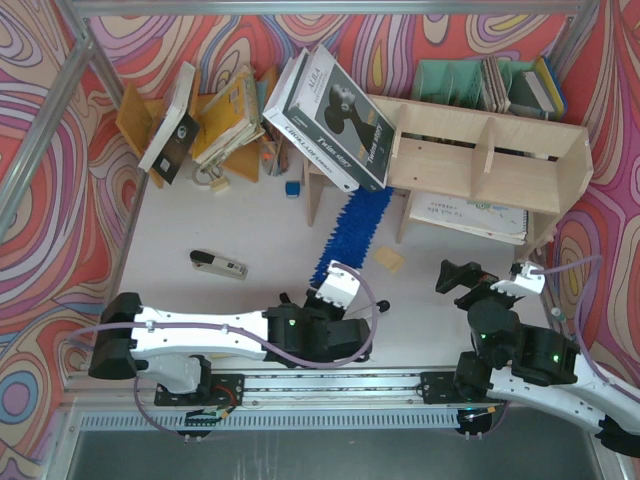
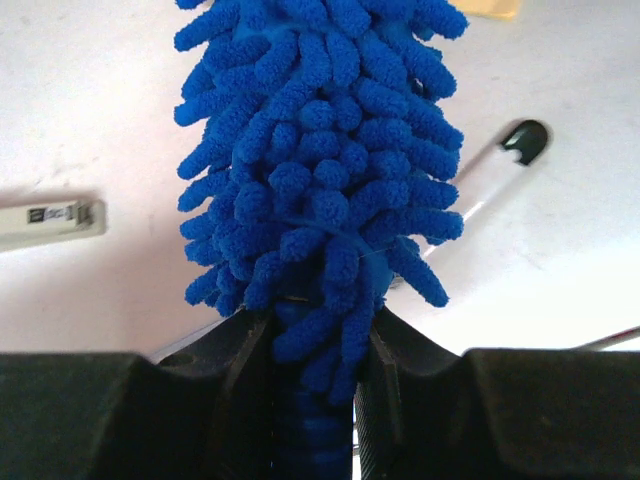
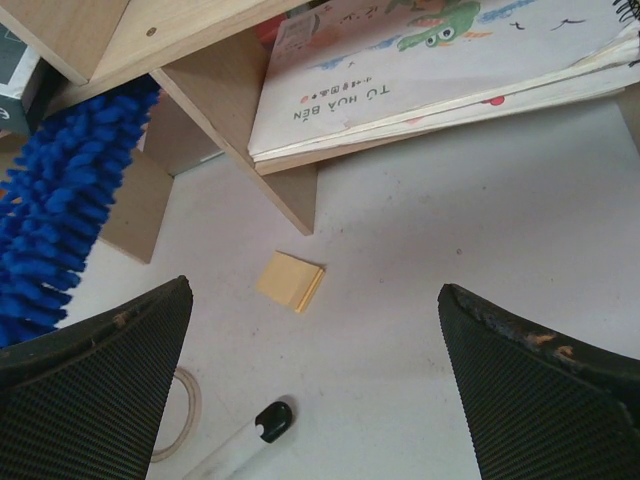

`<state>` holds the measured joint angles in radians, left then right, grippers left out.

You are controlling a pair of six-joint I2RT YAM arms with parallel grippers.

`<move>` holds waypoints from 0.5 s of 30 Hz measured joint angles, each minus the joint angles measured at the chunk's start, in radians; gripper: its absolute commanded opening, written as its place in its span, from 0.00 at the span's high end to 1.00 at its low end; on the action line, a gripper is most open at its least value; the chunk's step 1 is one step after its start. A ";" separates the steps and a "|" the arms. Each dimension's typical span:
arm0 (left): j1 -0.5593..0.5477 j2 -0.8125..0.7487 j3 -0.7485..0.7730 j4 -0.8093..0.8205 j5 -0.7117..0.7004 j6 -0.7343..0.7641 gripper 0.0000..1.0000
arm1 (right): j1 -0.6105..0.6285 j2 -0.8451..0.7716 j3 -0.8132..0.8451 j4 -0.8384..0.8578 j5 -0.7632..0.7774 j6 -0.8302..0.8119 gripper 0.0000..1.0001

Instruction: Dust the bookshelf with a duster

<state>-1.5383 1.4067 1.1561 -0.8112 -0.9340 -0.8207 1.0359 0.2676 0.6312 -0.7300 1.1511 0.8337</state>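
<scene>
On the bench: yellow note pad lying flat near a white-and-black marker pen; along the back, teal file organizer right, orange-brown book rack left, black-and-white box tilted between.

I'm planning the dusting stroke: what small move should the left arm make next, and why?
Probably sweep the duster sideways along the lower tier of the bookshelf: the left gripper is shut on its handle, and the fluffy tip lies at that tier's left opening.

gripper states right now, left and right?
Left gripper: shut on the duster, at its base.
Right gripper: open, holding nothing.
</scene>
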 measured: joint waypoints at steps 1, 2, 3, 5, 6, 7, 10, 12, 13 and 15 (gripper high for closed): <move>-0.006 0.018 0.013 0.021 0.005 0.016 1.00 | 0.000 -0.004 -0.008 0.008 0.000 -0.005 0.01; -0.012 0.034 0.028 0.045 0.010 0.034 1.00 | 0.000 -0.008 -0.018 0.017 -0.001 -0.009 0.02; -0.018 0.048 0.041 0.068 0.015 0.051 1.00 | 0.000 -0.011 -0.026 0.024 -0.001 -0.013 0.01; -0.029 0.064 0.064 0.106 0.027 0.077 1.00 | 0.000 -0.016 -0.040 0.035 -0.002 -0.019 0.01; -0.032 0.070 0.072 0.118 0.034 0.086 1.00 | 0.000 -0.019 -0.045 0.039 -0.003 -0.023 0.01; -0.033 0.073 0.078 0.126 0.038 0.090 1.00 | 0.000 -0.020 -0.048 0.042 -0.003 -0.024 0.01; -0.033 0.074 0.079 0.125 0.040 0.090 1.00 | 0.000 -0.021 -0.050 0.049 -0.004 -0.026 0.01; -0.033 0.072 0.077 0.120 0.035 0.078 1.00 | 0.000 -0.021 -0.050 0.054 -0.005 -0.026 0.01; -0.033 0.065 0.069 0.115 0.032 0.067 1.00 | 0.000 -0.021 -0.050 0.055 -0.005 -0.026 0.01; -0.033 0.039 0.041 0.090 0.024 0.035 1.00 | 0.000 -0.022 -0.050 0.060 -0.005 -0.026 0.01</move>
<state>-1.5711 1.4452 1.1969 -0.7216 -0.9104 -0.7860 1.0359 0.2455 0.5812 -0.6701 1.1461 0.8074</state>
